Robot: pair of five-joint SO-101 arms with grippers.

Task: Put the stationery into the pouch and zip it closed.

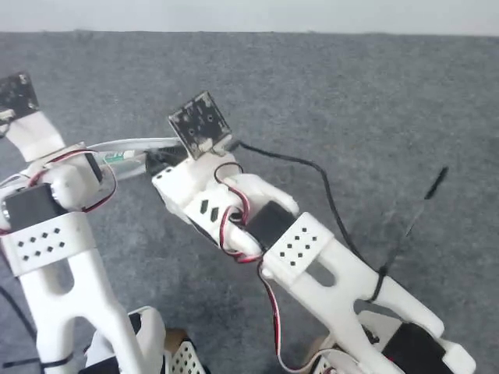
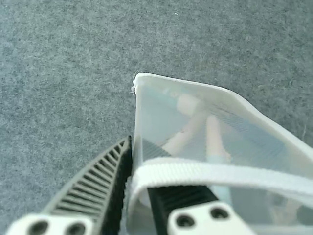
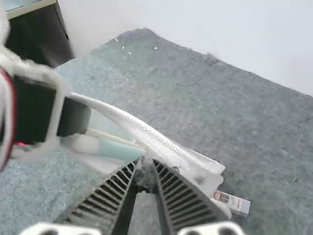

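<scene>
The pouch (image 2: 210, 122) is translucent white mesh, and several pens and a white eraser show through its side. My left gripper (image 2: 142, 196) is shut on one end of its top edge and holds it up off the carpet. My right gripper (image 3: 145, 178) is shut on the zipper pull, at the end of the white zipper tape (image 3: 146, 134) far from the left gripper. From above, the pouch (image 1: 129, 146) is a thin white strip stretched between the left gripper (image 1: 95, 156) and the right gripper (image 1: 153, 162).
Grey carpet (image 1: 351, 101) covers the table, with open room behind and to the right of the arms. A black cable (image 1: 327, 195) trails off the right arm. A small label tag (image 3: 231, 201) hangs from the pouch corner.
</scene>
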